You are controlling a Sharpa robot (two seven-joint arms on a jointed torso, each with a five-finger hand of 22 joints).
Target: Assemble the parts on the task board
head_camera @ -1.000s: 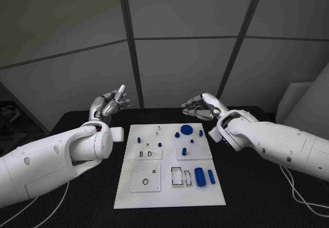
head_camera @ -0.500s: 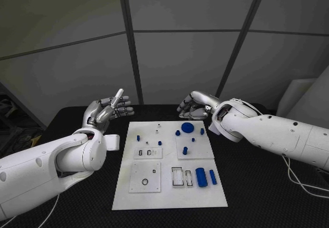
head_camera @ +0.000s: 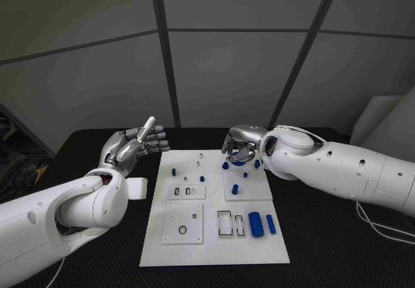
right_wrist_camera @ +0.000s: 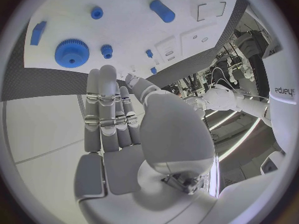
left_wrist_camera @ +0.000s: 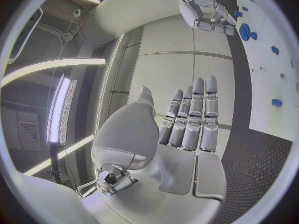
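Since approx. 1 s ago the right hand (head_camera: 241, 144) has been brought down and inward, from beyond the far edge of the white rectangular task board (head_camera: 216, 252) to above its far right corner. Its fingers (right_wrist_camera: 107, 97) are seen straight, close together, nothing held; just ahead of the tips, on the board surface, lies the round blue toothed gear part (right_wrist_camera: 72, 53), w/ smaller blue pegs (right_wrist_camera: 107, 50) beside it. No long axis to the gear, so approach from above looks likely. The left hand (head_camera: 137, 144) is raised off the board's left edge, fingers (left_wrist_camera: 193, 114) extended & empty, well apart from the gear; right hand is clearly nearer.
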